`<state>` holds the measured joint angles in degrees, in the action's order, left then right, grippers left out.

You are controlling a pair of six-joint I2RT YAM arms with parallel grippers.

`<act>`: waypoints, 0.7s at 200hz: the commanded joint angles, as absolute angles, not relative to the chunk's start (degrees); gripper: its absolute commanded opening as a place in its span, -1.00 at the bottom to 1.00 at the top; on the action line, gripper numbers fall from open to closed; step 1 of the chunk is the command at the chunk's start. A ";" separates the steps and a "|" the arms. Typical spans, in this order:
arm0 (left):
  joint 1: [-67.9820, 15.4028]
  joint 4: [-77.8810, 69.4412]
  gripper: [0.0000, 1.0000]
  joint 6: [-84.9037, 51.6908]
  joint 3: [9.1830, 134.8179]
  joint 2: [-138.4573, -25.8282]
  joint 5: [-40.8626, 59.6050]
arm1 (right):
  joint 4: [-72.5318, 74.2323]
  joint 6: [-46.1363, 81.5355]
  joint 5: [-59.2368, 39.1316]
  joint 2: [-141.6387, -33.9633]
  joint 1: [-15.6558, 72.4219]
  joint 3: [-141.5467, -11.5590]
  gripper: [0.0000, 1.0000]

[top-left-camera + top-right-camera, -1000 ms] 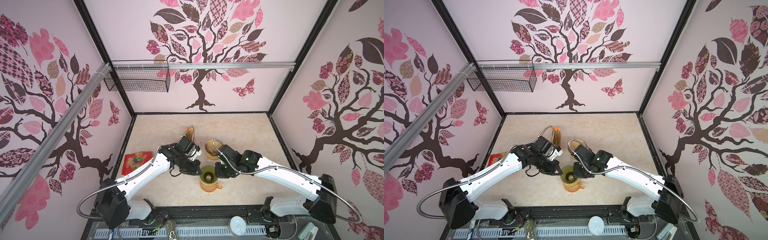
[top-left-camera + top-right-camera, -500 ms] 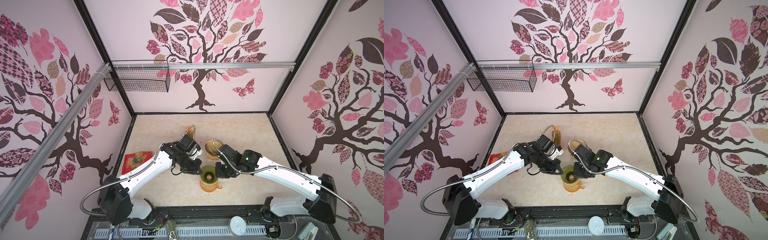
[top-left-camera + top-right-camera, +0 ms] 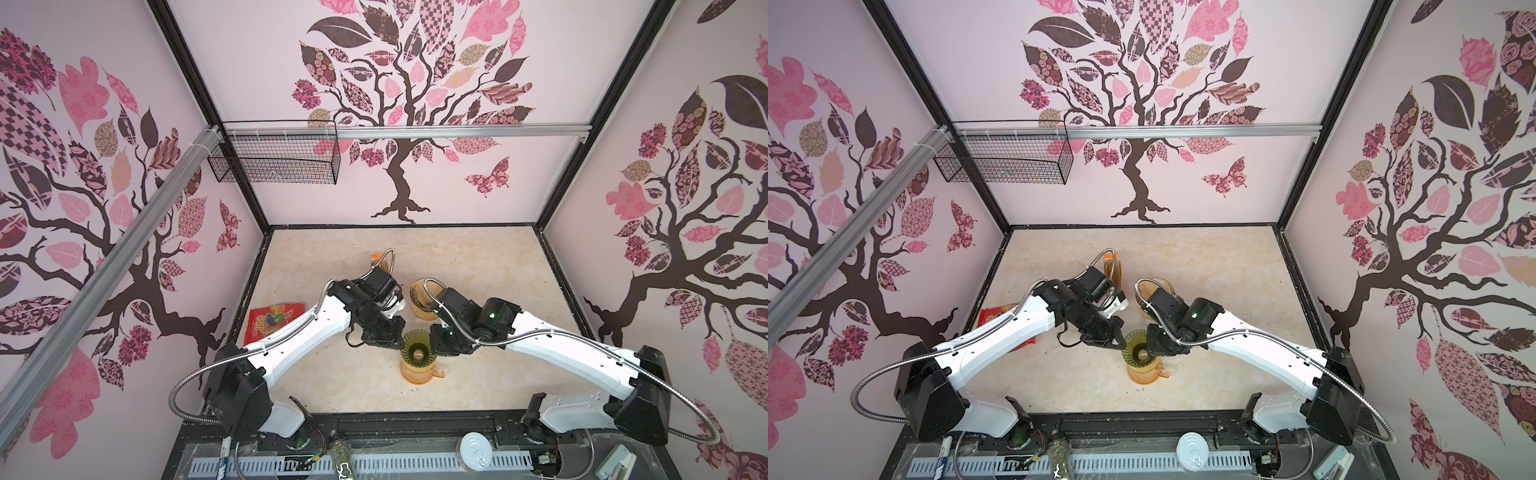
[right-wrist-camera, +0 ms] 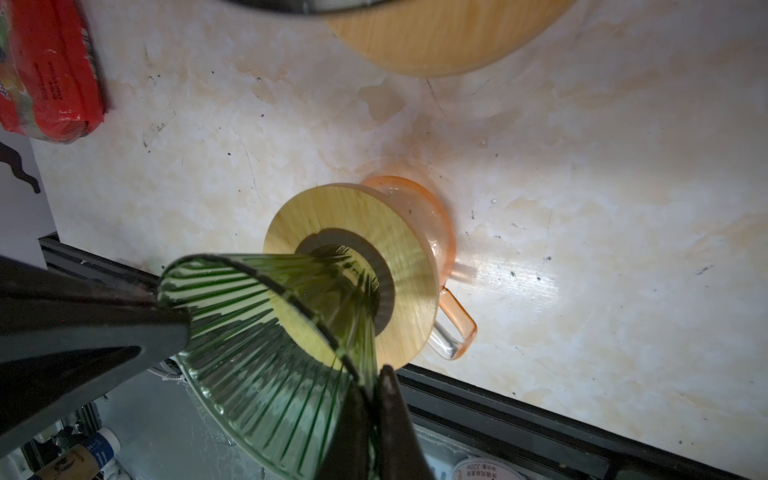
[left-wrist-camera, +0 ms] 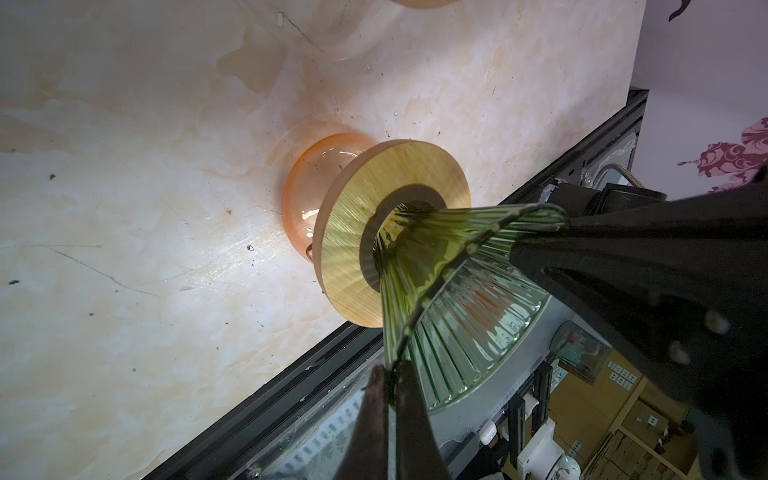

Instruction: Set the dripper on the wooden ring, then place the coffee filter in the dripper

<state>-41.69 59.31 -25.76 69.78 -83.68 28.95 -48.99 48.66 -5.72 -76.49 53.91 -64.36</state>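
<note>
Atop the orange carafe (image 3: 419,374), I'm pinching the green glass dripper (image 3: 417,349) by its rim, left tool (image 5: 389,368) and right tool (image 4: 372,378) both clamped on it: stiff, slick, probably chip-prone, filter not showing.

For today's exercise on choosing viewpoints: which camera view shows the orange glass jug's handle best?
The right wrist view: the handle shows clear and close, beside the wooden collar. In the left wrist view the collar hides nearly all of it. In both top views it is a tiny nub.
</note>
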 commanded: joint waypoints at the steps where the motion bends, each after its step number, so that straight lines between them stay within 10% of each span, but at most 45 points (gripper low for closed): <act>1: -42.22 59.04 -1.00 -24.52 71.21 -86.34 24.09 | -53.21 45.75 -4.46 -79.24 54.32 -64.78 -1.00; 140: -42.73 57.85 -1.00 -25.05 69.47 -89.63 24.02 | -48.96 46.41 -4.92 -78.49 54.38 -57.76 -1.00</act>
<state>-41.78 60.51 -26.15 71.20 -85.89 28.97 -46.54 48.07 -5.54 -75.48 53.63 -61.98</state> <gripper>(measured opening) 0.049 0.074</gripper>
